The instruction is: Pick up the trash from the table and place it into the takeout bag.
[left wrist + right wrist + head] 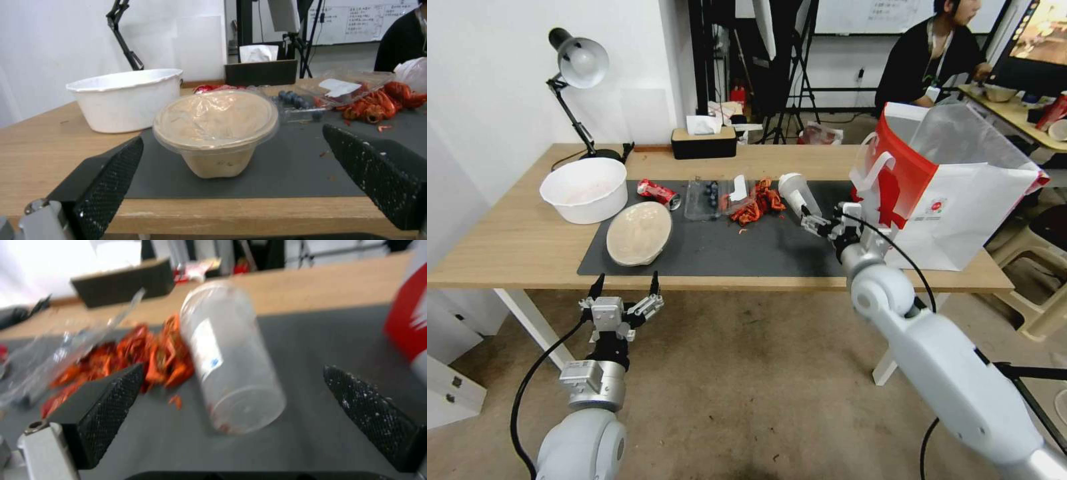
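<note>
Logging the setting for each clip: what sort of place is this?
Probably an office or lab room set up for recording: a light-wood table with a desk lamp, tripods and a whiteboard behind, and a person at a monitor.

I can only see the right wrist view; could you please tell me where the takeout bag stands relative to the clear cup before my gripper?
Observer: The takeout bag stands at the table's right end, mouth open at the top, to the right of the clear plastic cup that the open right gripper faces.
Operator: Thanks. Where is the left gripper?
Observer: The left gripper hangs open just off the table's near edge, facing a beige lidded bowl on the mat.
Operator: Anything near that bowl?
Observer: A white bowl sits on bare wood beside it.
</note>
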Controlling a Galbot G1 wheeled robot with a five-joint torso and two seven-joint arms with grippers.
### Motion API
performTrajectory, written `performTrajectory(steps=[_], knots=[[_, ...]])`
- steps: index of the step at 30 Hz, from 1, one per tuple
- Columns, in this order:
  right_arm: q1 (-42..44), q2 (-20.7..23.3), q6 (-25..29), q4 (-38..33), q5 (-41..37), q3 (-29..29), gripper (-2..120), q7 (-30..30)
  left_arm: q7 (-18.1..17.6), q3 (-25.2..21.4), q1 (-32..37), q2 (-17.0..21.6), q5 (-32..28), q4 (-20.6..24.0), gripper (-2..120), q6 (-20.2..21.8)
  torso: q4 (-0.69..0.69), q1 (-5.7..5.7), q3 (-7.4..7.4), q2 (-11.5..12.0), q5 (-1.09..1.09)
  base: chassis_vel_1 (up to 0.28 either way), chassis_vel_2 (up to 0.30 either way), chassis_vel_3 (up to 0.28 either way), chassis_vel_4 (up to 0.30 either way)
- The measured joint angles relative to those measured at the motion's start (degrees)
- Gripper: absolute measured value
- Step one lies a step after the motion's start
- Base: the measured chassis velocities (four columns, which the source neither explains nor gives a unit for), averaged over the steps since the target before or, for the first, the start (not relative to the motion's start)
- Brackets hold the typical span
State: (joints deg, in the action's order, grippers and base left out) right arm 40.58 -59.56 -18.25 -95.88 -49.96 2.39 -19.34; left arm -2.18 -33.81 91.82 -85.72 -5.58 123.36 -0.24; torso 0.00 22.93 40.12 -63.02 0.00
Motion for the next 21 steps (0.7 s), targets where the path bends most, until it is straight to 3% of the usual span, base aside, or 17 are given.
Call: performTrajectory(steps=[21], knots=[[-7.8,-3.7,-4.1,12.4,-2.6,-4.2,98,2.4,-0.1,-0.8,-0.6,0.4,-0.3,-0.7,100,-0.1,0.0,0.0,-0.01,0.0,0.0,0.0,0.0,0.0,0.0]])
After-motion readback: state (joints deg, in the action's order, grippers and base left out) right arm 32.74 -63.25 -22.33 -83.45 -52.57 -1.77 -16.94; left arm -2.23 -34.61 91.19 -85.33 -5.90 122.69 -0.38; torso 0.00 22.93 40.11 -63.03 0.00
